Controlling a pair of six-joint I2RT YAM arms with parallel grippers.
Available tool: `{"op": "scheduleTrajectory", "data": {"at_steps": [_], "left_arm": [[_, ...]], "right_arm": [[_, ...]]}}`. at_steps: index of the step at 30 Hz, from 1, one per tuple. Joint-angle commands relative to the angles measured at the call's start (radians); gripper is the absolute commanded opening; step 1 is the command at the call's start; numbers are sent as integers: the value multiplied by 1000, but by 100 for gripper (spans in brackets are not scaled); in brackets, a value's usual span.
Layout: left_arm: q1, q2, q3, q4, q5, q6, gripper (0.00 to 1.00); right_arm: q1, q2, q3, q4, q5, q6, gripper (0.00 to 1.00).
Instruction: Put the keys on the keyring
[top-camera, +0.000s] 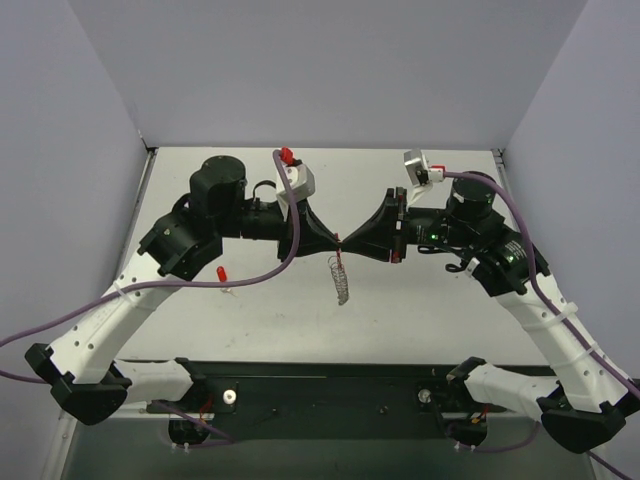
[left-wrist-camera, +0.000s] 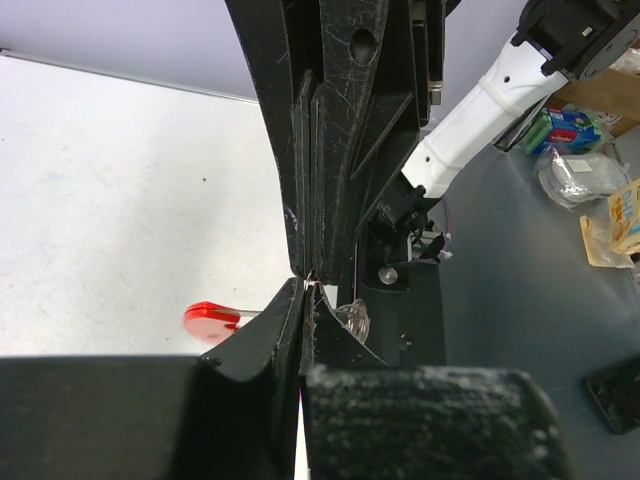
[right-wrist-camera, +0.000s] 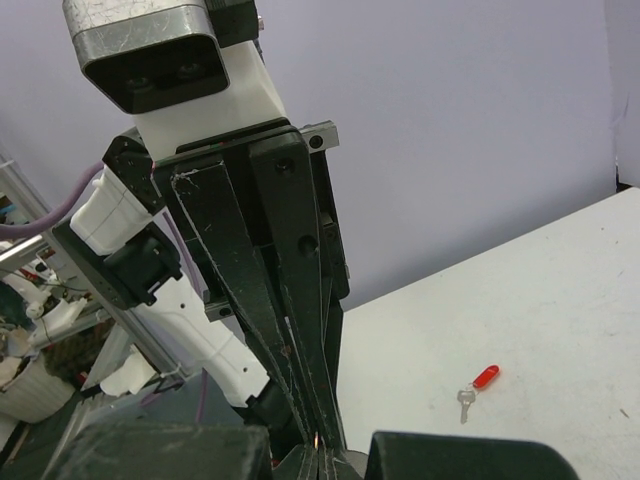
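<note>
Keyring (top-camera: 341, 280): its silver chain, red at the upper end, is seen just below the point where the two hands meet, over the middle of the table (top-camera: 430, 320). It hangs clear of the surface.
Left hand (top-camera: 337, 243): it is set tip to tip against the other hand. Its fingers (left-wrist-camera: 260, 360) are drawn close, with only a thin slit seen between them. The keyring is pinched in it; whether it is fully closed cannot be told.
Right hand (top-camera: 347, 243): its fingers (left-wrist-camera: 340, 150) are pressed flat together, closed. A grip on the keyring cannot be confirmed.
Key (right-wrist-camera: 466, 398): it is laid flat on the table with a red tab (right-wrist-camera: 485, 377) at its head, close beside the left arm, toward the left side, well apart from the keyring and from both hands.
Cable (top-camera: 262, 277): a purple lead hangs in the air from the left hand back over the left arm.
Edges: the table is closed in by grey walls (top-camera: 330, 70) at the far, left and right sides. A dark rail (top-camera: 330, 372) is set along the near edge.
Open room: white surface is seen between the hands and the far wall, and between the hands and the near rail.
</note>
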Motion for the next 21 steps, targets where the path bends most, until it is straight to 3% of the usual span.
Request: {"op": "scheduleTrajectory", "data": {"at_steps": [1, 5, 8, 9, 12, 18, 21], "left_arm": [[8, -25, -10, 25, 9, 5, 0], [10, -33, -25, 35, -5, 3, 0], [12, -65, -59, 51, -55, 3, 0], [10, -74, -67, 55, -74, 5, 0], [15, -108, -108, 70, -125, 7, 0], [56, -154, -168, 91, -155, -12, 0], [100, -163, -186, 99, -158, -29, 0]], "right_arm": [[6, -25, 5, 92, -2, 2, 0], [6, -28, 2, 97, 36, 7, 0], [1, -51, -9, 109, 109, 17, 40], [1, -59, -18, 117, 125, 20, 59], [-10, -79, -29, 150, 166, 31, 76], [-39, -68, -45, 209, 150, 79, 97], [-40, -42, -45, 221, 122, 89, 100]]}}
